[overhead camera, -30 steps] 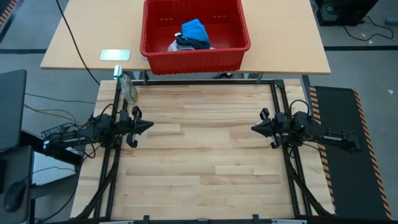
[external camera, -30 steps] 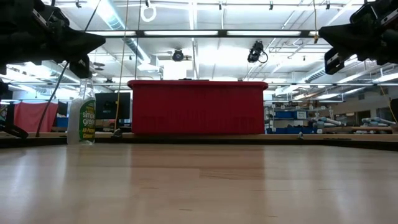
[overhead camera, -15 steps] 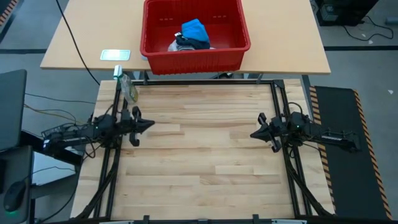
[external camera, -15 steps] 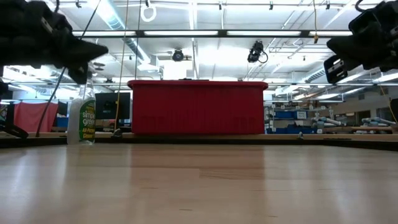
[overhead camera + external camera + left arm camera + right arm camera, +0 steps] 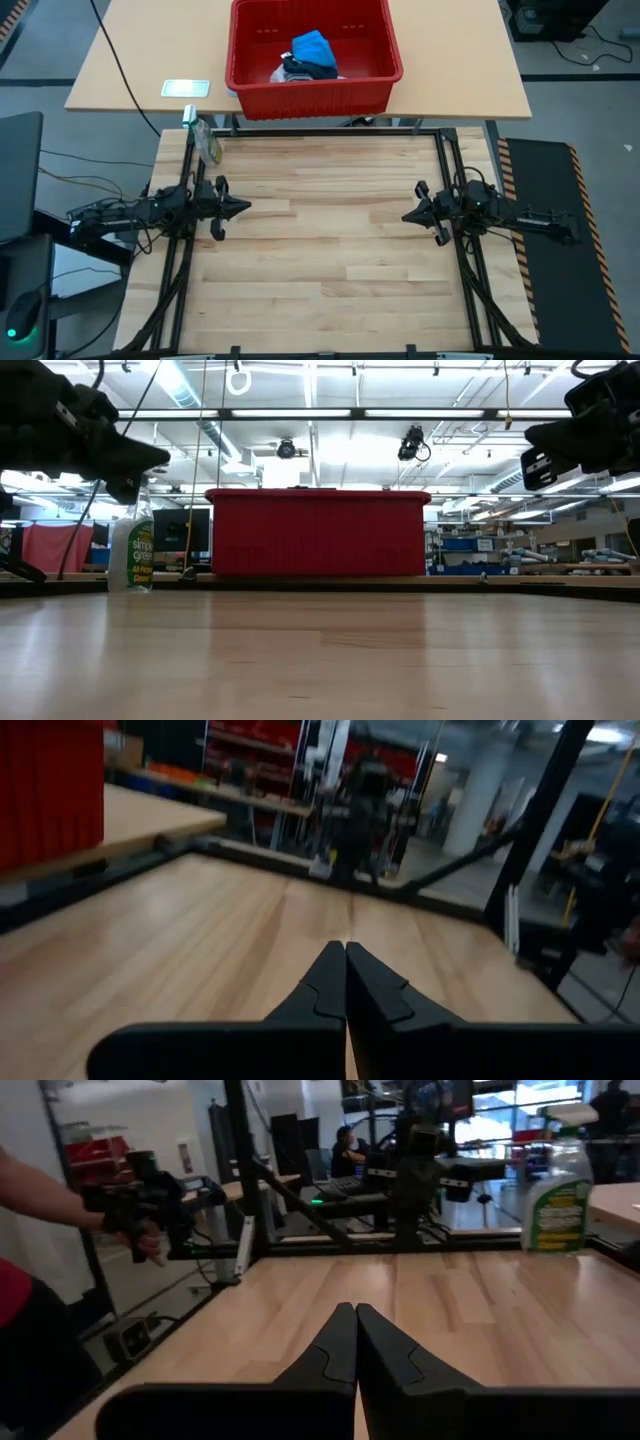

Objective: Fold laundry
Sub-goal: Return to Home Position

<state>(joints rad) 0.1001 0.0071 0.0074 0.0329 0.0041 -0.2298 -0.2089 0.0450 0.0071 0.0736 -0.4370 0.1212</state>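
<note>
Plainly, we have both arms drawn back to the sides of the wooden table. Our left gripper hangs over the left edge and points inward. In its wrist view the fingers are pressed tip to tip, closed on nothing. Our right gripper mirrors it at the right edge, and its fingers likewise meet along their length, with nothing between them.

The laundry lies in the basket, which stands on the paler table beyond ours. A blue garment is on top, a navy piece sits under it, and a pale cloth shows at their left. We cannot make out any further pieces.

A bottle stands at our table's far left corner. In the right wrist view we see a person's hand off the table's side.
</note>
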